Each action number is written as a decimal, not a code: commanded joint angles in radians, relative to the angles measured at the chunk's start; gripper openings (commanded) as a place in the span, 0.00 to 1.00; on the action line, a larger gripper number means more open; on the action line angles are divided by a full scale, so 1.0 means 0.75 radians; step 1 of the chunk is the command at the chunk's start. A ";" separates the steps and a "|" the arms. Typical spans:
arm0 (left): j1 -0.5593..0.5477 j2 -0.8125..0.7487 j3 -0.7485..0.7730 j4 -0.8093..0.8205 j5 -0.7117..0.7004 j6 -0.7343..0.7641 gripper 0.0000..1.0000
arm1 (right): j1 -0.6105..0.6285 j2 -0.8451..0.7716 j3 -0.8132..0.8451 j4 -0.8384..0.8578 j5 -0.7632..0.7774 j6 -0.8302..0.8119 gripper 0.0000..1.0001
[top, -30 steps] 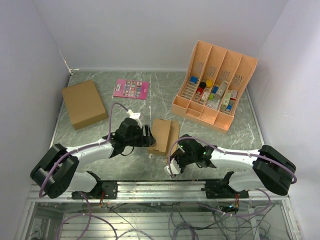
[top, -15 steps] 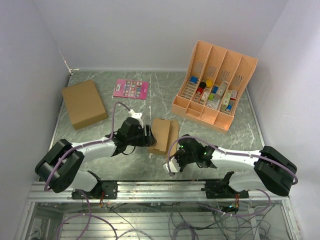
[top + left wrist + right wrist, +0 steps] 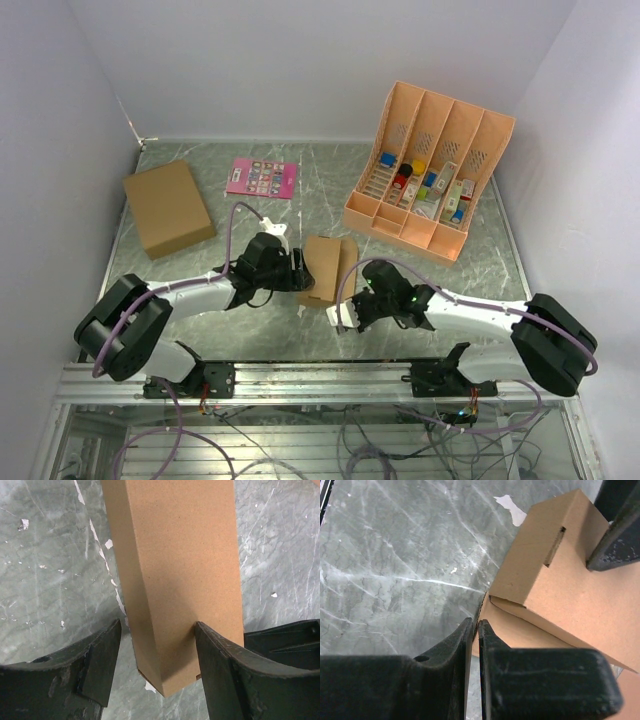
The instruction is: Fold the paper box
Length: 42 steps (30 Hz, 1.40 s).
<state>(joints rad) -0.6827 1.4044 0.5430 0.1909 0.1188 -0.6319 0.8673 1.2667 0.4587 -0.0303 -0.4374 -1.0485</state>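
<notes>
The paper box (image 3: 180, 555) lies on the tabletop (image 3: 45, 560) directly between the two end effectors, already raised into a narrow oblong sleeve. Its near end sits inside the spread fingers of the left end effector (image 3: 157, 645). The finger on one side touches the sleeve's wall, while the other stands just off it.

The right end effector (image 3: 475, 627) has its fingers pressed together at the edge of a flat flap (image 3: 520, 630) that runs out from under the sleeve. It appears to be pinching that thin edge, though the wrist view is too tight to be sure the card is truly between the pads. Just ahead of those fingertips is the sleeve's corner, and beyond it a slot (image 3: 554, 546) cut in the end panel.

The step in hand looks like turning this flap up along its crease. To do it well, the left end effector should only brace the sleeve, since squeezing would crush the thin walls. The right should lift in an arc about the crease rather than pull, or the whole box will slide away from the brace.
</notes>
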 commanded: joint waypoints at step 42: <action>-0.004 0.067 0.030 -0.103 -0.009 0.049 0.67 | -0.271 0.175 0.252 -0.178 -0.292 0.598 0.03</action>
<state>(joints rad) -0.6827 1.4254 0.5640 0.1905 0.1349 -0.6315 0.6716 1.3849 0.6167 -0.1543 -0.6331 -0.6315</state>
